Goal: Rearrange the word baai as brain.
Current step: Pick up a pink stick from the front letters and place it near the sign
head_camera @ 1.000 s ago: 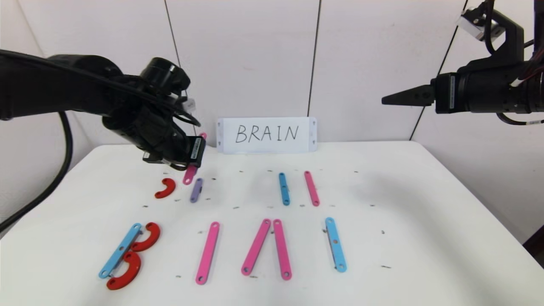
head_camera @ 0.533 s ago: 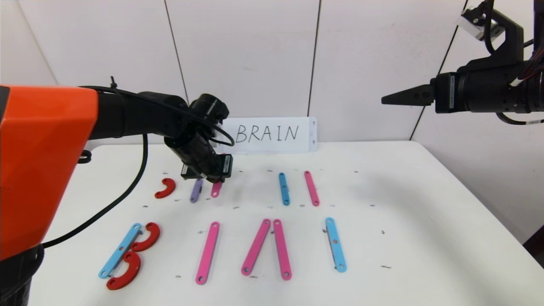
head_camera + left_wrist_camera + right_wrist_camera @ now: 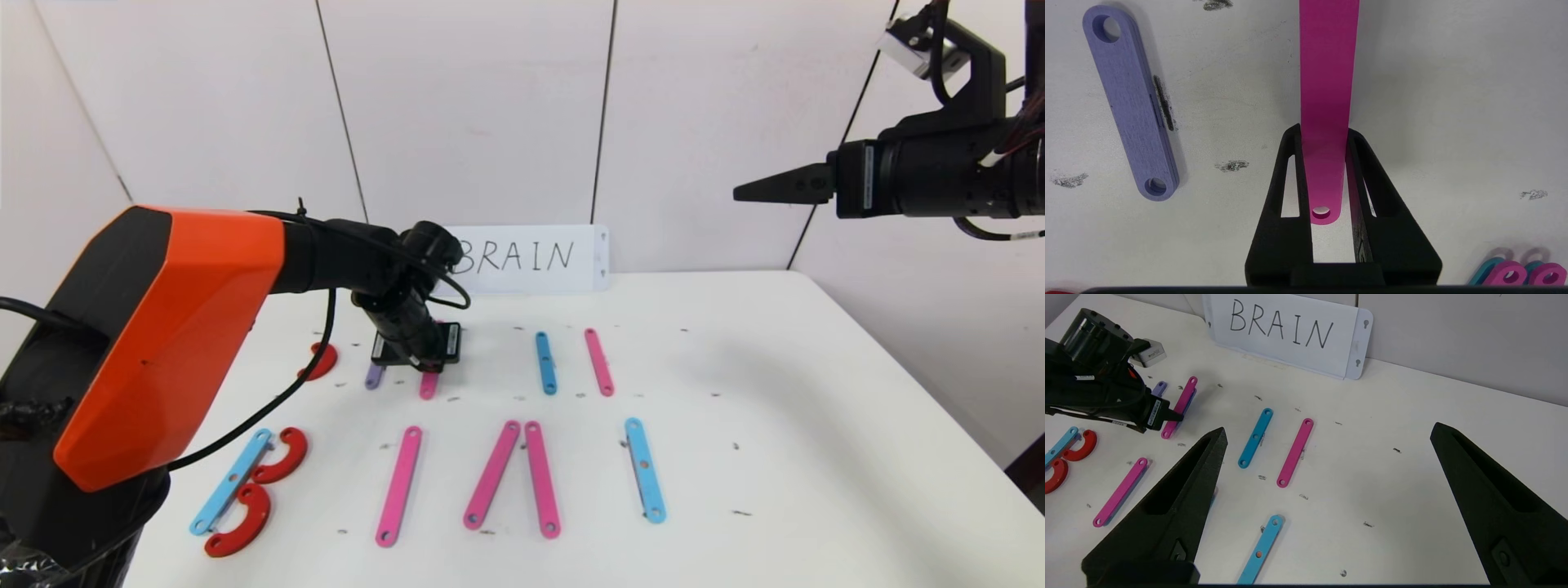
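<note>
So compared to a second ago my left arm has swung way in toward mid-frame in the head view. The left gripper used to sit up by the white card's left edge, now it's down low at the table, just right of the purple bar, and the arm covers part of the B on the BRAIN card. The pink bar came along with it. It was left of the purple one before, now it's on the right.

Left gripper is clamped on that pink bar near one end, both fingers pressed against its long edges. In the head view the bar sits center-left, long axis running roughly top to bottom of the frame, free end pointing away toward the card, almost parallel to the purple bar next to it. Can't tell if it's touching the table.

Front row hasn't budged: blue bar with two red curves lower left, then the other pink bars and a blue one.

Right gripper is parked high at upper right, fingers spread wide.
</note>
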`<move>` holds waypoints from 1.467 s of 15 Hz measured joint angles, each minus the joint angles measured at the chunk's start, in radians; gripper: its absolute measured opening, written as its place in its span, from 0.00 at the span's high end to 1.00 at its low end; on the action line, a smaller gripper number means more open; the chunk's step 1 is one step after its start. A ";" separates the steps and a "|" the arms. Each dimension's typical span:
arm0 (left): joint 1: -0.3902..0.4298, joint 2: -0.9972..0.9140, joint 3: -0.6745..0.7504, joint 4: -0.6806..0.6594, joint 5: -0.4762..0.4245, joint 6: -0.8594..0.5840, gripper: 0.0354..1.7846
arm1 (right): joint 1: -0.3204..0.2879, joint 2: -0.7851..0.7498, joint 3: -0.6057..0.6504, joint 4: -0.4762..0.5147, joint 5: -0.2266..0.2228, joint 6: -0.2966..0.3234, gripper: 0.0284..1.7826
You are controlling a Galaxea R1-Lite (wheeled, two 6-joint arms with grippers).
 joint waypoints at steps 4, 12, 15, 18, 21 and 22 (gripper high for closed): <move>-0.004 0.009 -0.003 0.002 0.001 -0.005 0.84 | -0.001 0.000 0.000 0.000 0.000 0.000 0.02; -0.008 0.008 -0.004 0.003 0.000 -0.006 0.28 | -0.001 0.000 0.000 0.000 0.000 0.000 0.02; -0.008 -0.014 -0.004 0.014 0.000 -0.009 0.09 | -0.001 -0.001 0.000 0.000 0.000 0.000 0.02; -0.008 -0.079 0.000 0.026 0.017 -0.006 0.02 | -0.001 -0.002 0.000 0.000 0.000 0.000 0.02; -0.020 -0.173 0.007 0.054 0.091 -0.004 0.02 | -0.001 -0.004 0.001 0.000 0.001 0.000 0.02; -0.023 -0.209 0.010 0.067 0.101 -0.004 0.02 | -0.001 -0.006 0.001 0.000 0.001 0.000 0.02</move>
